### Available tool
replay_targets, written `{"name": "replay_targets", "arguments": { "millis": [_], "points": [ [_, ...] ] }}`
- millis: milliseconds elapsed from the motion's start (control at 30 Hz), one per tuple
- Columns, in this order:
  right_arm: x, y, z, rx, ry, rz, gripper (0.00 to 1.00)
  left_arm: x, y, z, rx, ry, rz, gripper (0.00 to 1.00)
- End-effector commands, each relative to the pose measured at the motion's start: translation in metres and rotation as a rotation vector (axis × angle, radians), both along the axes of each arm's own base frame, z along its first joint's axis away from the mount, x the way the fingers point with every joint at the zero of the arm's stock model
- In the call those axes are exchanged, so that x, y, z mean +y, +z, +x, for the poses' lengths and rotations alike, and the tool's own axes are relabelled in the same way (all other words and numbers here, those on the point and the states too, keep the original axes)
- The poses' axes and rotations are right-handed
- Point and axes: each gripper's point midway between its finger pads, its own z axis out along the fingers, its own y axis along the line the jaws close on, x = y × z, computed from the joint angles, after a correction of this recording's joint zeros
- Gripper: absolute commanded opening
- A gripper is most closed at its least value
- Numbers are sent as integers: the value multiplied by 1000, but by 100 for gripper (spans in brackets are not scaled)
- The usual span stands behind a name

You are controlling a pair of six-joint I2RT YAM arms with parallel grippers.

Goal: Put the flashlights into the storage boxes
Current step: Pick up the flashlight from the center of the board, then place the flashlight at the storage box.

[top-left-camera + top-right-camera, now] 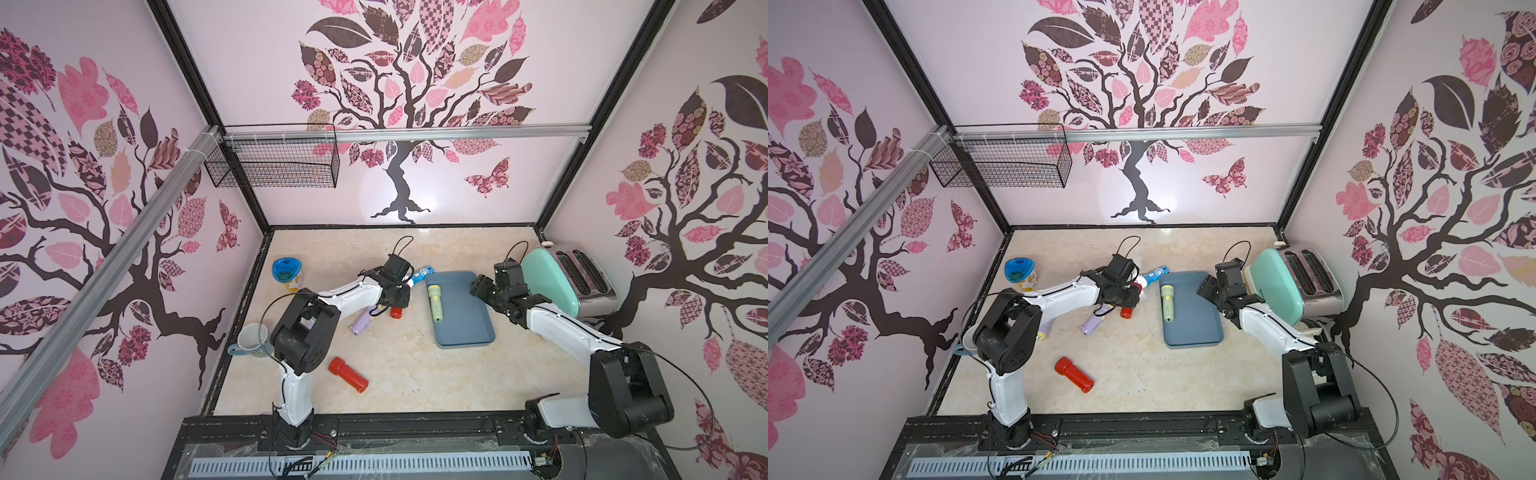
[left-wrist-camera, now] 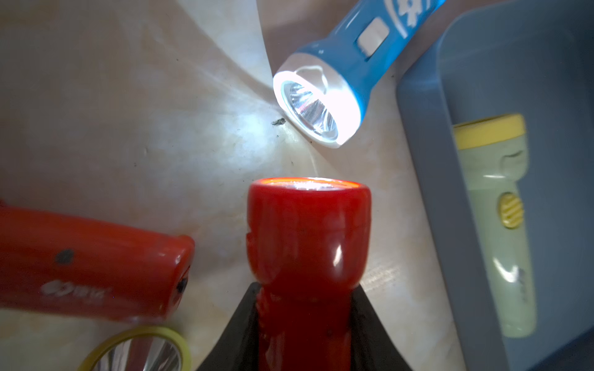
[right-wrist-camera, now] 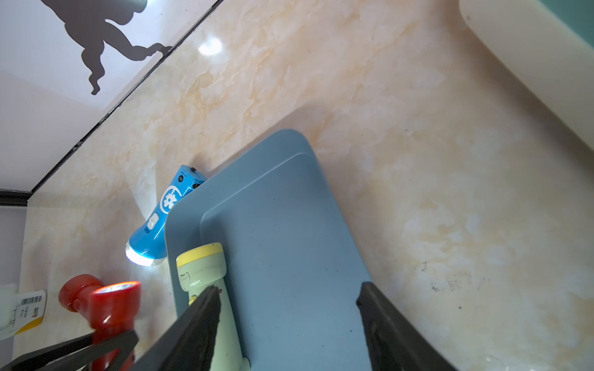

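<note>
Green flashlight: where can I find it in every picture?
Top view: green flashlight in the slate-blue tray, along its side nearer the left arm.
Top view: green flashlight, same place.
Left wrist: green flashlight in tray, beyond the red flashlight the left end effector clamps.
Right wrist: green flashlight in tray, partly behind the open right end effector.
Shared landmark: the slate-blue tray.

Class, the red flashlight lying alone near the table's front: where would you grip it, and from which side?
Probably mid-barrel on the lone red flashlight, coming down from above with jaws across its width: it lies flat and slanted on the table, with bare surface along both long sides.
</note>
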Motion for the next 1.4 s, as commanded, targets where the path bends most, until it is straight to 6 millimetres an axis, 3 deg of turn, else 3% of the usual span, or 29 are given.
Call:
{"name": "replay_targets", "arguments": {
  "millis": [0, 100, 300, 467, 633, 800, 1100, 1367],
  "points": [
    [-5, 12, -1, -32, -5, -3, 72, -2, 47, -4, -63, 60, -95, 27],
    [-4, 9, 0, -26, -4, 11, 72, -11, 53, -6, -44, 59, -148, 27],
    [-6, 4, 2, 1, -12, 13, 72, -44, 45, -5, 23, 38, -261, 18],
    [-12, -9, -1, 58, -36, 63, 72, -93, 63, -12, 4, 24, -372, 14],
    [-22, -17, -4, 114, -56, 105, 73, -144, 61, -19, 29, 9, -446, 14],
    [-23, -11, -11, 108, -44, 128, 73, -172, 65, -19, 47, -8, -563, 14],
    [-4, -4, -11, 100, 49, 211, 73, -172, 79, -21, 115, -150, -735, 15],
    [11, 23, 1, 35, 143, 382, 79, -127, 79, -24, 111, -211, -689, 13]
  ]
}}
